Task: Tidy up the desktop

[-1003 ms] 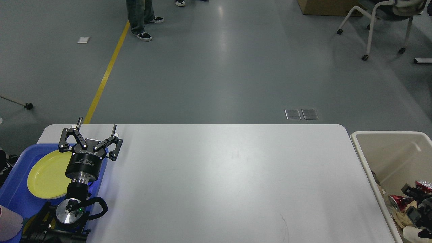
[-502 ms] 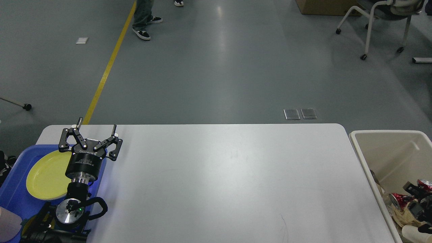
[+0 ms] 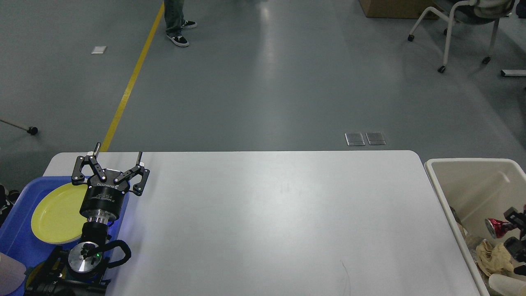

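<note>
The white table (image 3: 267, 222), the desktop to be tidied, fills the lower middle of the frame, its surface bare apart from a faint dark scratch mark near the lower edge. At the lower left, the left gripper (image 3: 118, 155) stands with its jaws spread wide and nothing between them, its fingertips reaching up over the table's far left corner. Its black body overlaps the right edge of a blue tray (image 3: 16, 238) that sits in the lower left corner. A yellow plate (image 3: 57, 213) lies flat in that tray, partly hidden behind the gripper.

At the right edge of the frame, a beige bin (image 3: 464, 185) stands just beside the table's right end. Inside it lies crumpled tan paper (image 3: 491, 255), with a red can (image 3: 495, 227) raised above it. The right gripper (image 3: 518, 218) shows only as dark parts at the frame's edge over the bin, next to the red can; whether its jaws are open or closed cannot be told.
</note>
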